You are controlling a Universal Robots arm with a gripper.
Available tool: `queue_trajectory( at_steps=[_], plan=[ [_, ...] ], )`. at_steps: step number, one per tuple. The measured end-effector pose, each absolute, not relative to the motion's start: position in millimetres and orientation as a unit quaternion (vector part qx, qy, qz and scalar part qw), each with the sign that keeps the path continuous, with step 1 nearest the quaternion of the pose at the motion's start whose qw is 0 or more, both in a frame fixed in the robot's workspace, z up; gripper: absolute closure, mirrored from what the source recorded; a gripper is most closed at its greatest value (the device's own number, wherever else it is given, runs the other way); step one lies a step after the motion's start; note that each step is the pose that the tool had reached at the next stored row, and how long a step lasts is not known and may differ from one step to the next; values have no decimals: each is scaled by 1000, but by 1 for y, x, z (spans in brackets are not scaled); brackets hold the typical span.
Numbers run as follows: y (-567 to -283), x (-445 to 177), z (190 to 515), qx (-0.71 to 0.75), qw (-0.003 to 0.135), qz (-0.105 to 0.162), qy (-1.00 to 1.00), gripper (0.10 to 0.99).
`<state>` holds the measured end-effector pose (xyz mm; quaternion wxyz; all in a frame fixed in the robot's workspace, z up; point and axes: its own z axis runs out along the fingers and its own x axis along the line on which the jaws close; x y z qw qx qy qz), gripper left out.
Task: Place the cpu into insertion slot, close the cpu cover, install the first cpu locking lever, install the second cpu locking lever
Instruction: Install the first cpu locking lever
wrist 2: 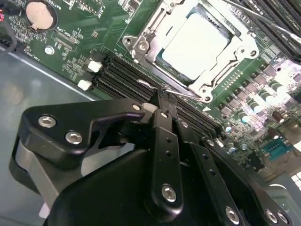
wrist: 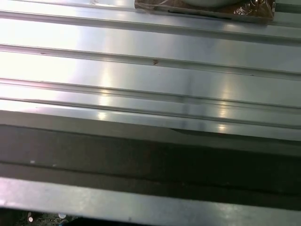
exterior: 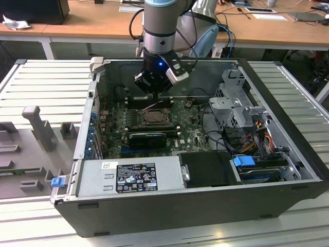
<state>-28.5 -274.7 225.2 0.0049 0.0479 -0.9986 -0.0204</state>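
In the second wrist view the pale cpu (wrist 2: 197, 42) lies in the insertion slot (wrist 2: 205, 97), and the cpu cover (wrist 2: 149, 55) is down flat around it. My gripper (wrist 2: 162, 96) is shut, its tips right beside the socket's near edge, at the end of a thin wire locking lever (wrist 2: 186, 92). Whether the tips pinch that lever I cannot tell. Another thin lever (wrist 2: 268, 21) runs along the far side. In the exterior view the gripper (exterior: 156, 94) hangs just above the socket (exterior: 154, 117) inside the open case.
Black memory slots (wrist 2: 122, 77) lie between gripper and socket. The case holds a power supply (exterior: 128, 177) at the front, a drive cage (exterior: 236, 103) on the exterior view's right and a black card (exterior: 147, 139). The case stands on a ribbed metal table (wrist: 141, 70).
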Motion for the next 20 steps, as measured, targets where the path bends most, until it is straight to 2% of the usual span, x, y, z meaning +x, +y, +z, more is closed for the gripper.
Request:
queue_trajectory(
  at_steps=[20],
  plan=[
    [-277, -16, 207, 37, 4, -20, -999, 980]
  ],
)
